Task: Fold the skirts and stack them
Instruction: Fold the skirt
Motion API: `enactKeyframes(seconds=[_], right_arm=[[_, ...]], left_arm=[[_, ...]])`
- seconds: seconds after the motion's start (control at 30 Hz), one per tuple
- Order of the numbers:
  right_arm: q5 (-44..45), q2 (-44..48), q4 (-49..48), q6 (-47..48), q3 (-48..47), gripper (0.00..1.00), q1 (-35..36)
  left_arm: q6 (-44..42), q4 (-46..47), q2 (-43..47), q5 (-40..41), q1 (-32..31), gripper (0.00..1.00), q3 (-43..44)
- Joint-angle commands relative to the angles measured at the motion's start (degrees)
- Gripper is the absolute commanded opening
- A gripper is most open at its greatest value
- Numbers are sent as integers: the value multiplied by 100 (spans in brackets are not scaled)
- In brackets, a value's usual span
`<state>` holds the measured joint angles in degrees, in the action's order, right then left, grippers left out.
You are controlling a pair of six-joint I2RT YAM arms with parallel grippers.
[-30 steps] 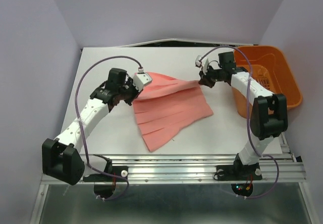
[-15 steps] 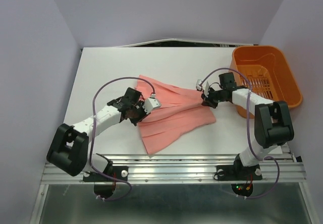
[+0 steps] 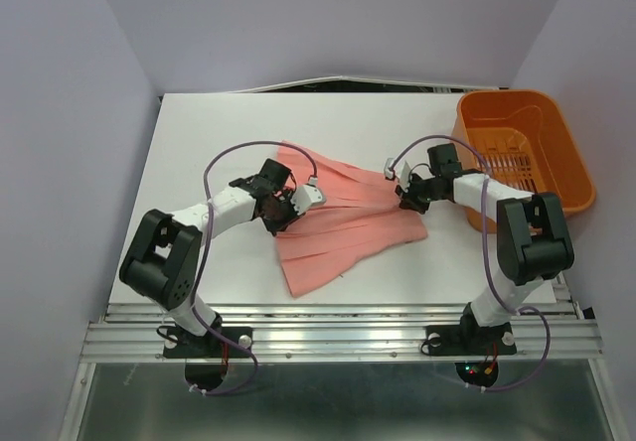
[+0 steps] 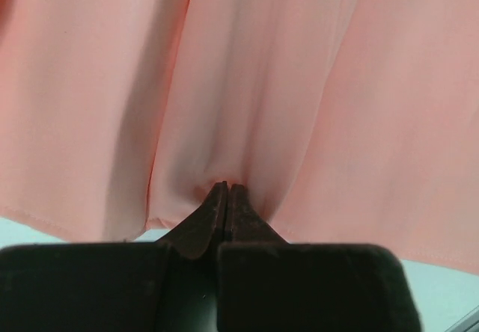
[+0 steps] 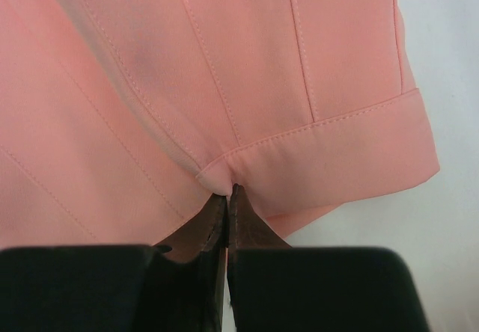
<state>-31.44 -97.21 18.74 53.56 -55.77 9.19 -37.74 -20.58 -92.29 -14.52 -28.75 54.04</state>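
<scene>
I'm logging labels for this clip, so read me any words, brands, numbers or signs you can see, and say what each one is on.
None: no readable text in any view.
The skirt, basket and table carry no words, numbers or logos.
Both wrist views show only plain pink fabric, with no tag or label in sight.

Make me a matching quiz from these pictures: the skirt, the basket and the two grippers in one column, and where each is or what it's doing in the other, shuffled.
Column one
1. skirt
2. basket
3. left gripper
4. right gripper

Column two
A. jaws shut on a stitched hem band
B. orange, at the far right corner
C. pink, spread on the table
D. jaws shut on smooth, pleated fabric

Pairs: 1-C, 2-B, 3-D, 4-A
</scene>
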Motion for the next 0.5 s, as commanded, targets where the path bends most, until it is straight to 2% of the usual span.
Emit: enactKeyframes(seconds=[0.0,0.3,0.47], right_arm=[[314,193,-222,-91,-110,1,39],[349,272,-152,-575,-979,1,39],[200,457,375,-566,-1646,1,39]], left_arm=[[-296,-394,633,-218,36,0,150],[-138,-974,1178,-226,45,0,713],[-50,-1360,1564,-191,45,0,1073]])
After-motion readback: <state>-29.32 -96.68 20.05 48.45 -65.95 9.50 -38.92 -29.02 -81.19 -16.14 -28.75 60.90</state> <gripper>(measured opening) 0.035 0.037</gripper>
